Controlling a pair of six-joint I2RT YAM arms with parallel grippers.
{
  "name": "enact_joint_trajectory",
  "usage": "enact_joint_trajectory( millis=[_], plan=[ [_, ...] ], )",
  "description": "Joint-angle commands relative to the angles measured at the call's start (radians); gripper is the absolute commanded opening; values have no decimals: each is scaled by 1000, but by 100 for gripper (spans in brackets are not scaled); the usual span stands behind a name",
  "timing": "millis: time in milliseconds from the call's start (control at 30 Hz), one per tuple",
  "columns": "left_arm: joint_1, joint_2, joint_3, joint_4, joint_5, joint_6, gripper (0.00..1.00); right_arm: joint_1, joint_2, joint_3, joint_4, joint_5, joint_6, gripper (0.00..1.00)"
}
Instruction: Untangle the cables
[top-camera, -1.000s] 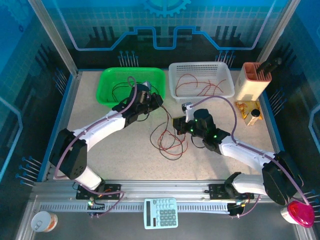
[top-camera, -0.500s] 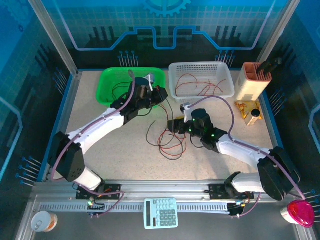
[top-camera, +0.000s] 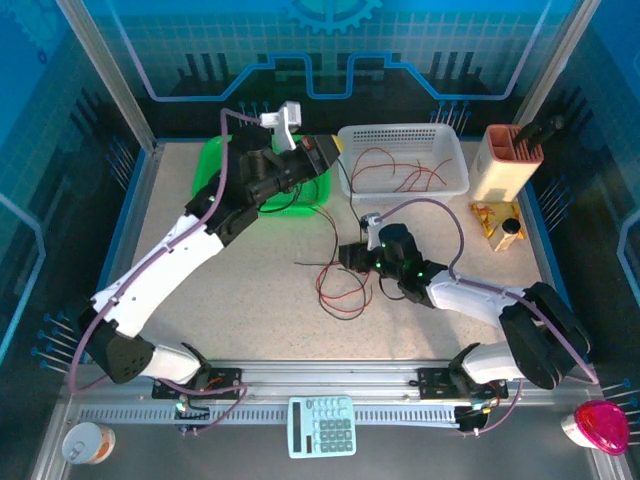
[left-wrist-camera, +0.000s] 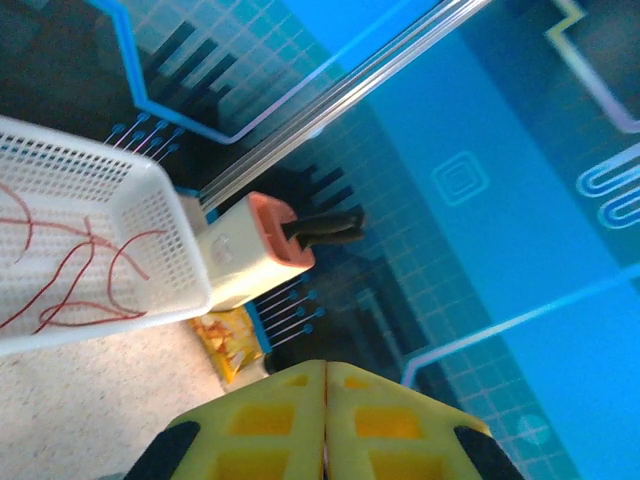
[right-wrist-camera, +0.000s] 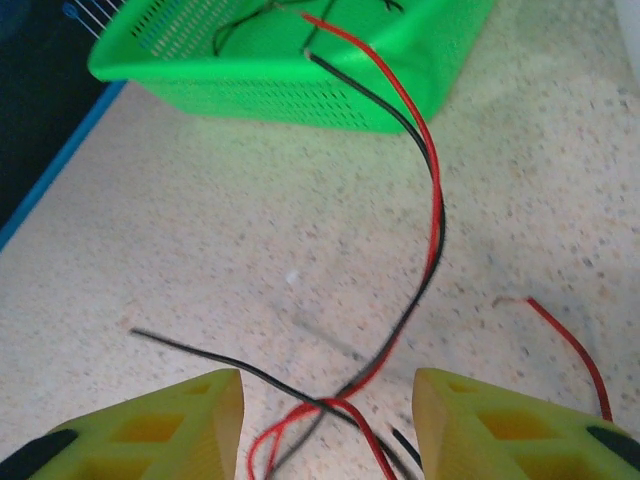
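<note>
Left hand (left-wrist-camera: 326, 366) pressed together, raised over green basket (top-camera: 215, 162); right hand (right-wrist-camera: 327, 382) spread, low. Speckled worktop (top-camera: 240, 295), blue panelled enclosure (top-camera: 420, 40). Cables (top-camera: 336, 285) looped beside right hand, one red-black pair running up toward green basket.

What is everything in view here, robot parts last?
table: one, speckled beige, centre
green basket: one, green, far left
white basket: one, white, far centre
loose cables: several, red and black, tangled mid-table
basket cables: several, red, in white basket
holder: one, cream, orange top, right of white basket
snack packet: one, yellow, before holder
calculator: one, pale blue, near rail
cup: one, white-orange, near left corner
pink object: one, pink, near right corner
left gripper: one, yellow jaws shut, raised above green basket
right gripper: one, yellow jaws open, low over loose cables
</note>
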Motion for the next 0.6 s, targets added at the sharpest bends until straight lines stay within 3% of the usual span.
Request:
enact_joint_trajectory(
  millis=[0,333,567],
  plan=[
    [-5,-51,85,-50,-9,57,0,18,23,-41,46,41,13,48],
    [17,-34,302,-143,-55,168,0,27,80,-88,59,85,67,56],
    [91,7,404,-154,-44,184,0,59,92,-92,34,136,98,57]
  ],
)
